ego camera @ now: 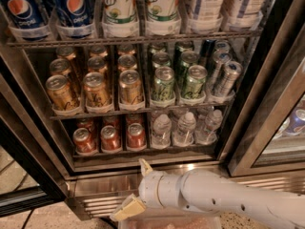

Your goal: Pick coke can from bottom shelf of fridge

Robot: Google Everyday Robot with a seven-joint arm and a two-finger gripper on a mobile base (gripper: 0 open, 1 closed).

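Observation:
Three red coke cans (110, 138) with silver tops stand in the front of the left lanes of the bottom shelf (143, 151) of the open fridge (143, 42), with more red cans behind them. Small clear water bottles (185, 129) fill the right lanes of that shelf. My gripper (136, 187) is at the end of a white arm that comes in from the lower right. It is below and in front of the bottom shelf, over the steel base panel (95, 194). One tan finger (145, 166) points up toward the shelf lip and another (127, 209) points down-left. The fingers are spread and empty.
Gold-bronze cans (96, 90) and green cans (163, 84) fill the rack above. Pepsi and 7UP bottles (119, 8) stand on the top rack. The black door frame (28, 147) runs at the left, and a second door (281, 113) stands at the right.

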